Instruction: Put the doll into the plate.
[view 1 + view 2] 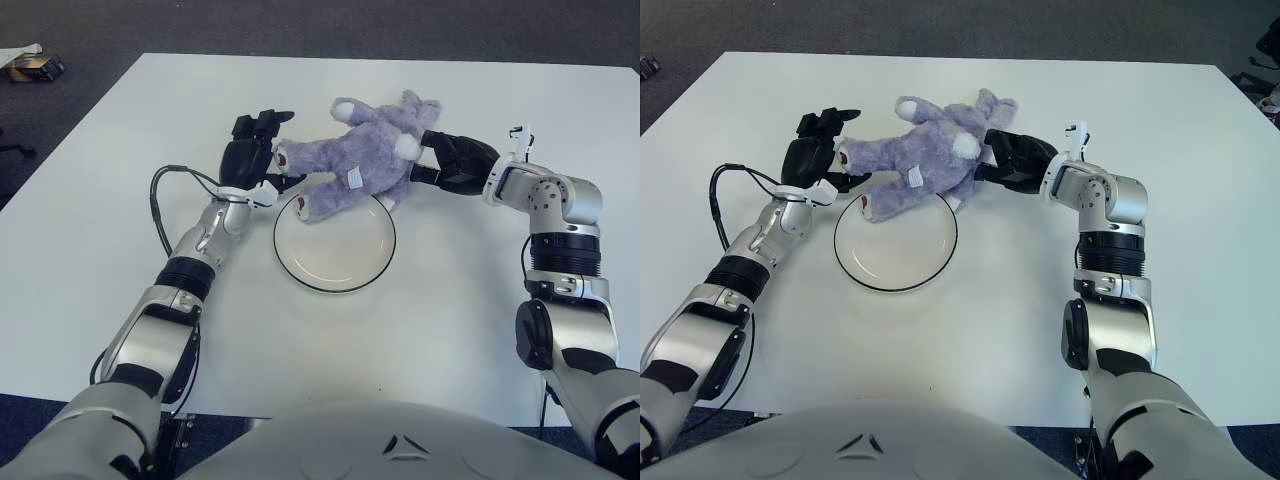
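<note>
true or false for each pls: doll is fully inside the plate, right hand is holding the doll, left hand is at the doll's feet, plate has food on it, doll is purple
1. The doll lies fully inside the plate. False: only one leg overlaps the plate's far rim; the body is beyond it.
2. The right hand grips the doll. True: its fingers close on the head end.
3. The left hand is at the doll's feet. True: it shows right beside one foot.
4. The plate holds food. False: it is bare apart from the doll's leg over the rim.
5. The doll is purple. True.
</note>
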